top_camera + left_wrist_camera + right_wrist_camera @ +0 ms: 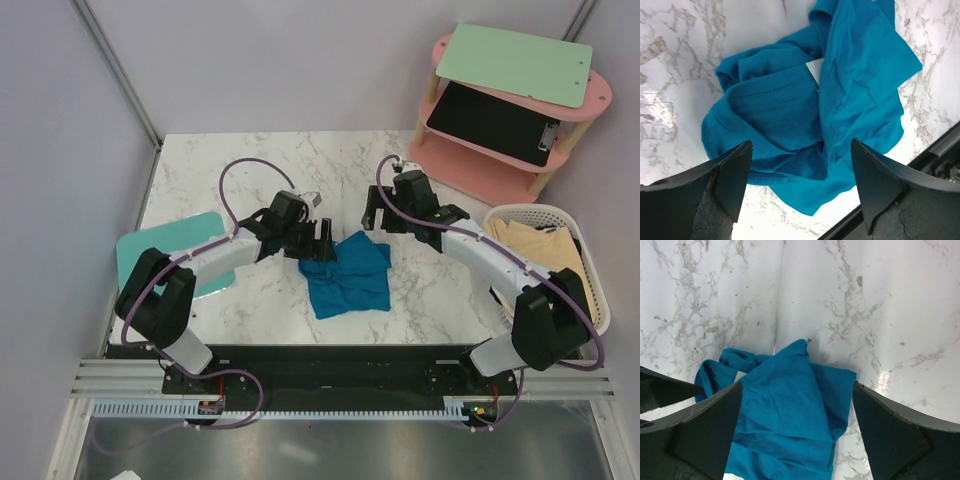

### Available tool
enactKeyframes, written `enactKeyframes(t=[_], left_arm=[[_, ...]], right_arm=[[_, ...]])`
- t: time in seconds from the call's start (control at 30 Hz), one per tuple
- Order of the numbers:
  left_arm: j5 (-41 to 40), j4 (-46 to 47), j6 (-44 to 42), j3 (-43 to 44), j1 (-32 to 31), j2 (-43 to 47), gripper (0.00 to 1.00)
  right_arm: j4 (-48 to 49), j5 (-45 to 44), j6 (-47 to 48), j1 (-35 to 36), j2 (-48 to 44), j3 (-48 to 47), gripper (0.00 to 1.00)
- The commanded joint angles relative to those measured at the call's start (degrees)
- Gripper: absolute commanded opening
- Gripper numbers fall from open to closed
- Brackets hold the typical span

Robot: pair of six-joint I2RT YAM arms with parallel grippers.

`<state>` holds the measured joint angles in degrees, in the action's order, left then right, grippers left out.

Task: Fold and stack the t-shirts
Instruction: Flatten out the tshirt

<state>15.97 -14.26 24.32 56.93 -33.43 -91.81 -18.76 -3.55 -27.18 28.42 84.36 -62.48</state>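
A deep teal-blue t-shirt (pixel 347 275) lies crumpled on the marble table near the front middle. It fills the left wrist view (pixel 810 105) and shows in the right wrist view (pixel 785 415). Pale cream-yellow t-shirts (pixel 545 248) lie in the white mesh basket at the right. My left gripper (pixel 318 240) is open and empty, hovering at the shirt's upper left edge. My right gripper (pixel 378 216) is open and empty, just above the shirt's far right corner.
The white mesh basket (pixel 590 262) stands at the table's right edge. A mint-green board (pixel 135 255) lies flat at the left under my left arm. A pink shelf unit (pixel 590 105) with a green clipboard (pixel 512 65) and a black one stands at the back right.
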Motion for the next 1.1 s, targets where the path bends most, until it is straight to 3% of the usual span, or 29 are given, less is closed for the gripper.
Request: enactKeyframes(t=[0.0, 0.3, 0.43, 0.6, 0.7, 0.77, 0.8, 1.07], left_arm=[[-8.5, 1.6, 0.9, 2.2, -0.3, 1.0, 0.86], [-19.1, 1.3, 1.1, 1.2, -0.2, 1.6, 0.84], [-18.4, 0.6, 0.9, 4.5, -0.1, -3.5, 0.72], [-16.2, 0.6, 1.1, 7.6, -0.1, -9.9, 0.66], [-14.9, 0.6, 0.7, 8.9, -0.1, -11.8, 0.50], [-14.8, 0.0, 0.1, 9.6, -0.1, -11.9, 0.14], [-15.2, -1.1, 0.1, 9.8, -0.1, -10.7, 0.02], [-24.9, -8.7, -2.9, 14.0, -0.1, 7.7, 0.02]], right_arm=[[-0.7, -0.8, -0.4, -0.6, -3.1, 1.9, 0.98], [-0.7, -0.2, -0.5, -0.7, -1.2, 3.3, 0.98], [-0.6, -0.1, -0.3, -0.7, -0.5, 3.4, 0.98], [-0.6, -0.4, 0.2, -0.7, -0.5, 3.8, 0.98], [-0.8, -0.6, 0.5, -1.1, -0.9, 4.1, 0.98], [-1.0, -0.8, 0.7, -1.4, -1.0, 4.3, 0.98], [-1.2, -1.1, 0.7, -1.4, -1.1, 4.5, 0.98], [-2.2, -4.7, 0.7, -6.2, -3.8, 6.4, 0.98]])
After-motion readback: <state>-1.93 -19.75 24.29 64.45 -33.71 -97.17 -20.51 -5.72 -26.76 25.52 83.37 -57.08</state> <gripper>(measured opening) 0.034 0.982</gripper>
